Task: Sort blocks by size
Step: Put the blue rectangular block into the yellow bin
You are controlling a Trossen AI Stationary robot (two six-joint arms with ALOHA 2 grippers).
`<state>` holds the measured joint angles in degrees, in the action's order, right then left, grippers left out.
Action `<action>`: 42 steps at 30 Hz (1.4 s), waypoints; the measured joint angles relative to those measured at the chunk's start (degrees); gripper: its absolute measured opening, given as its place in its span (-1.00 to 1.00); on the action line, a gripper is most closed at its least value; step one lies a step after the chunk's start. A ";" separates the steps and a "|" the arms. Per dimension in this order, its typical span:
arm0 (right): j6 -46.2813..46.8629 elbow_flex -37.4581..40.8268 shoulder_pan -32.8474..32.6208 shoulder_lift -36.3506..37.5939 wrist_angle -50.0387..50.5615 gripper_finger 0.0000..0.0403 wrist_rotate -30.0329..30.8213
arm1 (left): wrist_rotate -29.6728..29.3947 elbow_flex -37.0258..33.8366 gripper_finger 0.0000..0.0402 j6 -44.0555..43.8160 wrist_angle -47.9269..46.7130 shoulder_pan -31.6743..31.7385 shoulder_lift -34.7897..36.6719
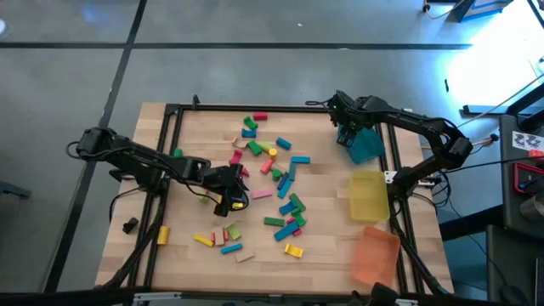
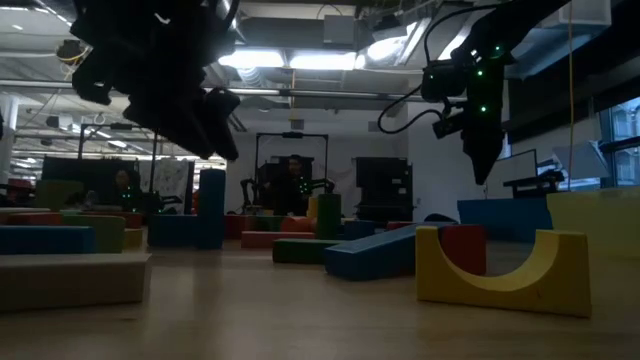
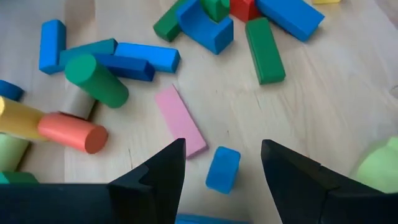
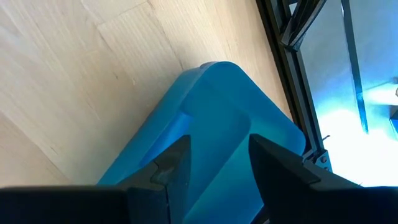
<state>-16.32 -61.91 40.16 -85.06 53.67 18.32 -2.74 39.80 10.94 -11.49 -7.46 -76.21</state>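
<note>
Many small coloured wooden blocks (image 1: 272,187) lie scattered flat on the middle of the wooden table. My left gripper (image 1: 229,194) hangs open and empty above the left side of the pile. In the left wrist view its fingers (image 3: 222,149) stand either side of a small blue block (image 3: 222,169), with a pink bar (image 3: 180,121) beside it. The low view shows the gripper (image 2: 205,115) clear of the table. My right gripper (image 1: 347,129) is open and empty over the teal tray (image 4: 211,124) at the far right.
A teal tray (image 1: 365,146), a yellow tray (image 1: 370,195) and an orange tray (image 1: 374,255) stand in a row along the table's right side. A small dark lump (image 1: 129,225) lies at the near left. A black frame (image 1: 170,109) borders the table. A yellow arch block (image 2: 500,265) lies near the front edge.
</note>
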 joint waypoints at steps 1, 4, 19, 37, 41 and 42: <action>0.00 0.00 0.00 0.00 -0.02 -0.19 -0.01 | 0.00 -0.01 -0.02 0.00 0.10 0.00 -0.23; 0.00 0.00 0.00 0.00 -0.04 -0.19 -0.02 | 0.00 -0.01 -0.02 0.02 0.18 0.00 -1.55; 0.00 0.00 -0.02 0.00 0.40 -0.19 -1.50 | 0.02 -0.08 -0.23 3.00 1.84 0.00 -8.76; -1.69 0.02 -0.02 12.07 6.12 -0.19 -1.79 | 1.75 7.28 -0.78 2.09 5.03 0.69 -8.52; -0.32 0.02 -0.02 14.69 6.08 -0.19 -5.56 | 2.39 8.10 -0.75 2.81 19.18 2.68 -9.37; -0.28 0.02 -0.02 15.16 6.08 -0.19 -6.49 | 3.17 8.12 -0.74 2.67 23.71 3.21 -10.14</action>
<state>-16.60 -61.89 40.14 -69.90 59.75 11.83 0.43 47.92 13.61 12.22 -4.25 -86.35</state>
